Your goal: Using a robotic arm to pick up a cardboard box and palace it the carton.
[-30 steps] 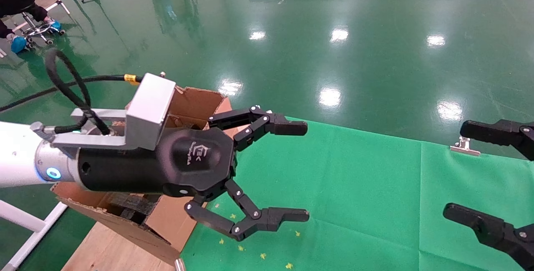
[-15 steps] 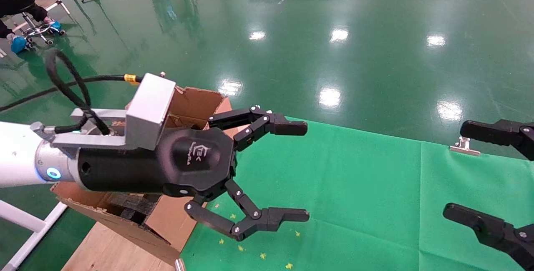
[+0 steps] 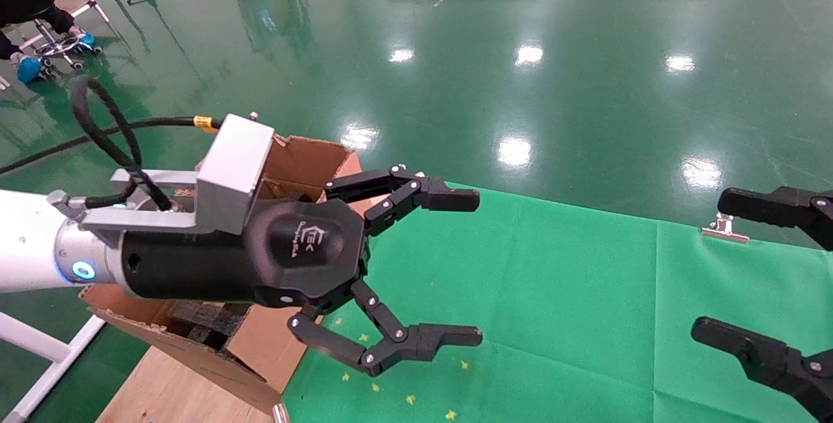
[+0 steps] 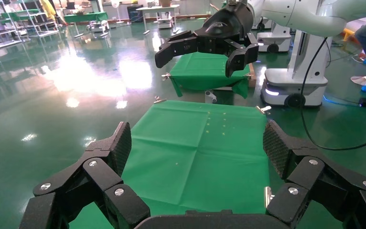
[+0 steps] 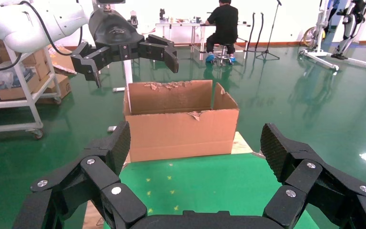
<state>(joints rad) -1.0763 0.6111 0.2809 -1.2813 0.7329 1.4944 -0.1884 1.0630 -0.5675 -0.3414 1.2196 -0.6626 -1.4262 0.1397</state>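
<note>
The robotic arm, my left one, is white with a blue ring [image 3: 82, 271] and a black wrist. It reaches in from the left over the carton [image 3: 306, 157]. Its gripper [image 3: 479, 267] is open and empty above the green cloth [image 3: 553, 293]. It also shows far off in the right wrist view [image 5: 124, 45]. The carton stands at the cloth's left end with its flaps up [image 5: 181, 125] and black foam [image 3: 208, 322] inside. My right gripper [image 3: 709, 265] is open and empty at the right edge. The slim cardboard box is out of view.
A metal clip [image 3: 725, 228] holds the cloth's far edge. A wooden board [image 3: 169, 390] lies under the carton. Small yellow marks [image 3: 410, 399] dot the cloth. A person sits on a stool [image 3: 39, 52] on the glossy green floor. Another robot base [image 4: 290, 88] stands beyond the table.
</note>
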